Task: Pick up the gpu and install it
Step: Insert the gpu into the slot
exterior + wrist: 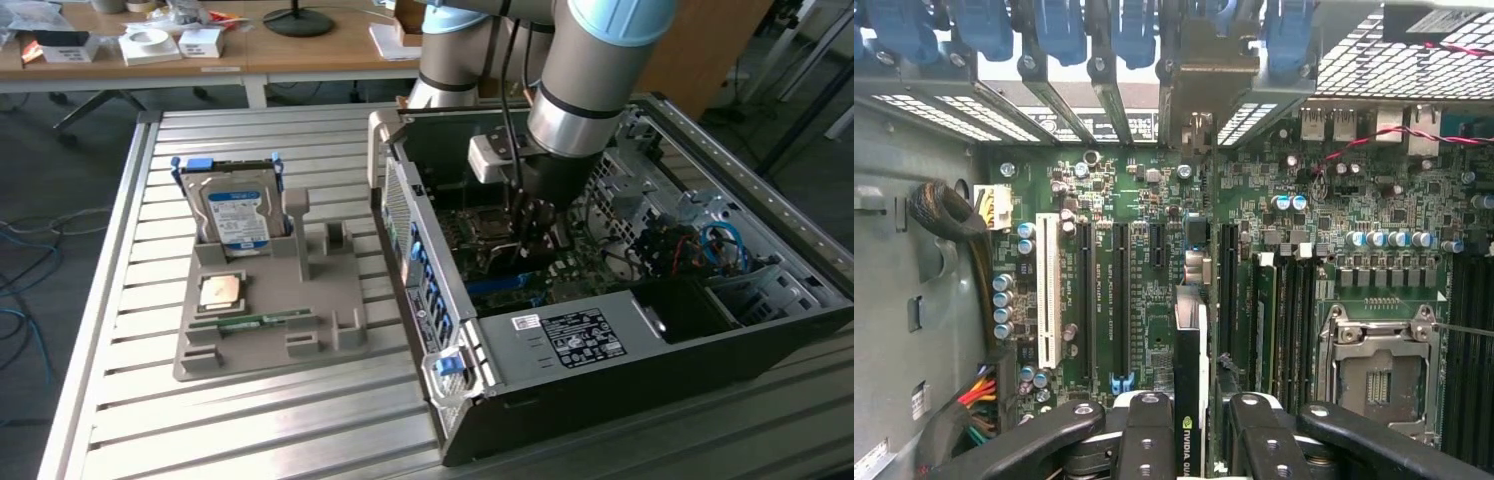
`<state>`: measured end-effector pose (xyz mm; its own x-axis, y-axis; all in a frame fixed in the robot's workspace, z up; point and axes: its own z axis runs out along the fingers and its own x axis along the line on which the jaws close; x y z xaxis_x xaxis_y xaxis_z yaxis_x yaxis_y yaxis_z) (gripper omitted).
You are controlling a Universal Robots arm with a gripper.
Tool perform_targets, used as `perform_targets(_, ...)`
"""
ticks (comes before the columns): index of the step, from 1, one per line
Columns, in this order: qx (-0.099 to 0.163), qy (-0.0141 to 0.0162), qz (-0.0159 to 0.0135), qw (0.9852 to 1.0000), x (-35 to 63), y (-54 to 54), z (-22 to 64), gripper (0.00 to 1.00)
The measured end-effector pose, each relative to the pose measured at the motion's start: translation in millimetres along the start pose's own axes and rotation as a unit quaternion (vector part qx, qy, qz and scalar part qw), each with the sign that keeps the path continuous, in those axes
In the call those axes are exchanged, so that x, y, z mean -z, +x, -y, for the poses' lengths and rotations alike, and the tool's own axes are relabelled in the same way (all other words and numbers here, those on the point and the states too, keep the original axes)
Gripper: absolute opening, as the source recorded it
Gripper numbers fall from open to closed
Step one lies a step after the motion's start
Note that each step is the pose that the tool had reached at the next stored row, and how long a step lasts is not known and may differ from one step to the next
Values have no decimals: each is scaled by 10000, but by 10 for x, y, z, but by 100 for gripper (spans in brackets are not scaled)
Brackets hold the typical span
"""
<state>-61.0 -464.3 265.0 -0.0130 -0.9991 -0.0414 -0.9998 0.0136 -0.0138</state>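
Pickup is done: the hand is closed on the gpu, which stands edge-on between its fingers, with the green logo on the card's edge visible. Arm and hand reach down inside the open case, and the card is poised over the motherboard, above its expansion slots and in line with the rear bracket openings. Whether the card's edge already touches a slot cannot be told; the hand's grip on it suggests seating is not finished. Outside the case, on the bench, the parts tray carries the hard drive, a processor and a memory stick.
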Motion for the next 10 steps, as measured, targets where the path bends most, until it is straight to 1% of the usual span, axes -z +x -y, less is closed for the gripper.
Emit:
perform_targets(3,0,0,0,10000,0,1,-15,26)
perform_targets(10,0,0,0,10000,-11,1,-21,26)
